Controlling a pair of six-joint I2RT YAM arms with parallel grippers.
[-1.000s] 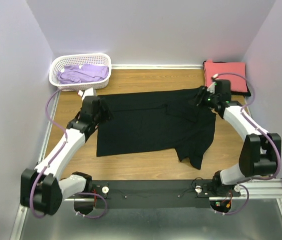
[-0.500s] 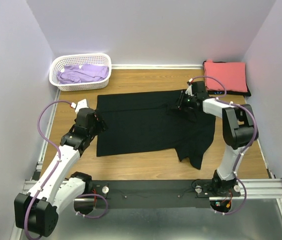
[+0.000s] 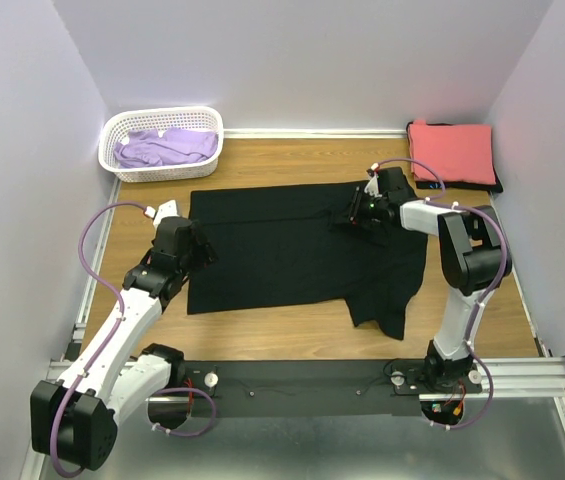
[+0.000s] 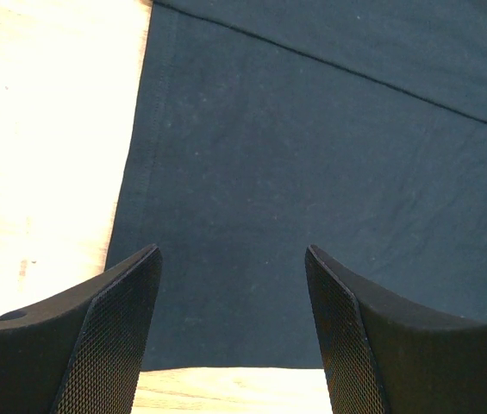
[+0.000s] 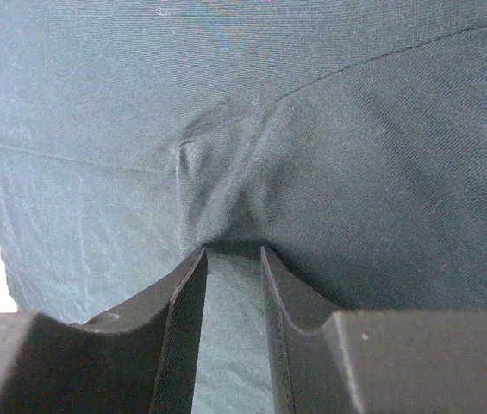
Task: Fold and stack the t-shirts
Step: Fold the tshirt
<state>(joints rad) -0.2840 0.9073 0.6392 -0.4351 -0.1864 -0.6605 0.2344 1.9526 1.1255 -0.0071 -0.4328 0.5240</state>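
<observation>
On the table (image 3: 262,335), black t-shirt (image 3: 282,250) flat, corner rumpled

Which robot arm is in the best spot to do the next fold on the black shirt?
Probably the right one. The right claw is opening at a ridge of the black shirt, so it looks ready to grip it. The left claw hangs open above the shirt's side hem, holding nothing.

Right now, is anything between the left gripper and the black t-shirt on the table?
Nothing visible. The open left gripper hangs directly over the plain black cotton t-shirt near its edge, only bare fabric beneath.
</observation>
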